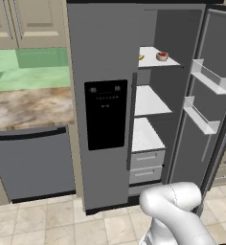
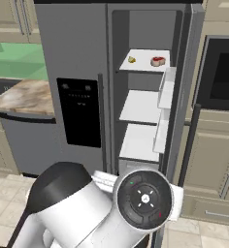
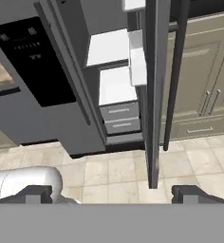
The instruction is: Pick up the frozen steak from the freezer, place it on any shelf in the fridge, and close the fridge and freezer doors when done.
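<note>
We read the frozen steak (image 2: 158,61) as the small reddish slab already lying on the top fridge shelf (image 2: 143,65), toward its right side and well apart from a small yellow item (image 2: 131,59) near the shelf's left edge; in the left base view the same steak (image 1: 162,56) sits near the shelf's front right corner. The freezer door (image 1: 104,110), with its black dispenser panel (image 1: 106,115), appears closed, while the fridge door (image 1: 213,95) stands wide open, its white door bins (image 1: 210,79) facing the compartment. Our gripper (image 3: 111,193) hangs low in front of the appliance, looking along the edge of the open door (image 3: 154,90) and its dark handle (image 3: 176,71); the two finger tips (image 3: 35,193) stand far apart with nothing between them, so we are carrying nothing. We judge the placing to be done and the open fridge door to be what remains. Should the steak need handling again, we would expect it to be stiff and fairly dense, not fragile, but possibly slick on its frozen faces. We would take it across its narrower width, pinching the flat sides near the middle so it cannot pivot. For the door, we would push on its outer face, near the handle side, and swing it shut steadily.
</note>
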Tool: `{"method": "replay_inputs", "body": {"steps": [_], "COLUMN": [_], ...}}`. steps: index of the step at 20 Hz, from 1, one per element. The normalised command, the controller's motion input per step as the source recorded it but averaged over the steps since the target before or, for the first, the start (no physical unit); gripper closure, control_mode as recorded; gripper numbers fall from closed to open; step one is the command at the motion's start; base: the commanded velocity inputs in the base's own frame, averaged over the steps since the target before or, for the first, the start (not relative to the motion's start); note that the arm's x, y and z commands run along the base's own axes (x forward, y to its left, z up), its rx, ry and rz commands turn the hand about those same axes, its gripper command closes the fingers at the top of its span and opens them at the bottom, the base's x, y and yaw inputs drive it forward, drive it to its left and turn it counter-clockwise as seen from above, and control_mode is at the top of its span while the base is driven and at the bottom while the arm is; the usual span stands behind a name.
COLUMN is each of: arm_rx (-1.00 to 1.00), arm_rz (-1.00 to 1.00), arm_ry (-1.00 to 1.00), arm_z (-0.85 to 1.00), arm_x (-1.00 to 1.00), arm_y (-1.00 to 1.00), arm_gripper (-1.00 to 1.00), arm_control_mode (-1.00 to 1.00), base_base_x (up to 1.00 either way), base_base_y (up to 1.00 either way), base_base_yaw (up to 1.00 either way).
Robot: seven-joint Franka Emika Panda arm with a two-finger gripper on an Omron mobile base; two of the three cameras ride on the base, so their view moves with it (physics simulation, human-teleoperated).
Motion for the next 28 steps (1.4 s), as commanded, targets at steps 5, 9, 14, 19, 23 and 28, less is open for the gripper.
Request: {"method": "replay_inputs", "body": {"steps": [5,9,14,19,23,28], "arm_rx": [0.0,0.05,0.16,0.19,0.03,0.0], "arm_rz": [0.01,0.0,0.0,0.0,0.0,0.0], "arm_ry": [-0.02,0.0,0.0,0.0,0.0,0.0], "arm_z": [-0.88,-0.39,-0.17,0.0,-0.22,-0.38], "arm_x": [1.0,1.0,0.99,0.57,0.74,0.46], "arm_y": [-1.0,-1.0,-1.0,-0.76,-0.54,-0.32], "arm_gripper": [-1.0,-1.0,-1.0,-1.0,-1.0,-1.0], "arm_control_mode": [-1.0,-1.0,-1.0,-1.0,-1.0,-1.0], "base_base_x": [0.0,0.0,0.0,0.0,0.0,0.0], "base_base_y": [0.0,0.0,0.0,0.0,0.0,0.0], "base_base_yaw": [0.0,0.0,0.0,0.0,0.0,0.0]}}
